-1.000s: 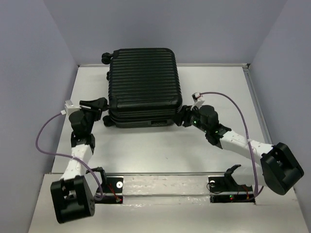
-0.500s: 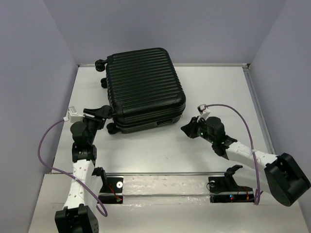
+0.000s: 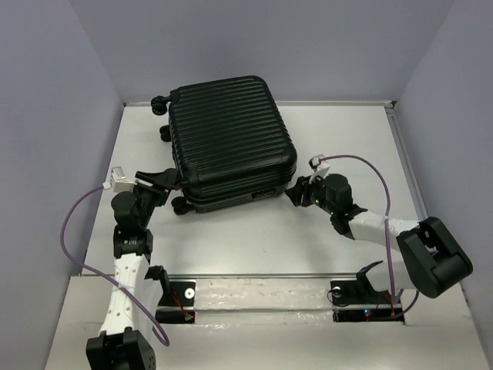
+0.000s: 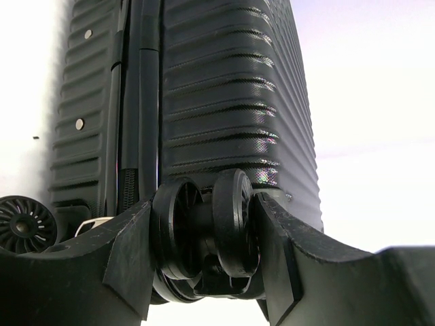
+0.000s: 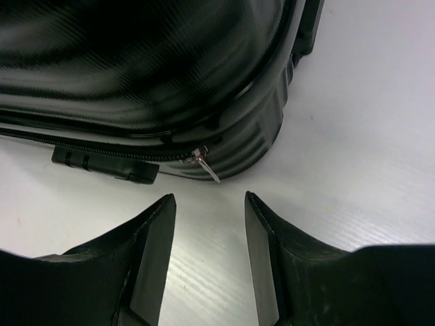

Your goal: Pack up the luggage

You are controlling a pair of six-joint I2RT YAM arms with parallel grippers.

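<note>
The luggage, a black ribbed hard-shell suitcase, lies flat and closed on the white table, turned slightly counterclockwise. My left gripper is at its near left corner, shut on a black caster wheel of the luggage; both fingers press the twin wheel's sides. My right gripper is open and empty at the near right corner. In the right wrist view the silver zipper pull hangs from the closed zipper just beyond my open fingertips, with the luggage shell above it.
A black side handle sits on the luggage's near face. Other caster wheels stick out at the far left corner. A low rim runs along the table's right edge. Purple cables loop beside both arms.
The luggage has been turned and shifted right at its near end. My left gripper went with its wheel. My right gripper backed off, then came forward again to the near right corner.
</note>
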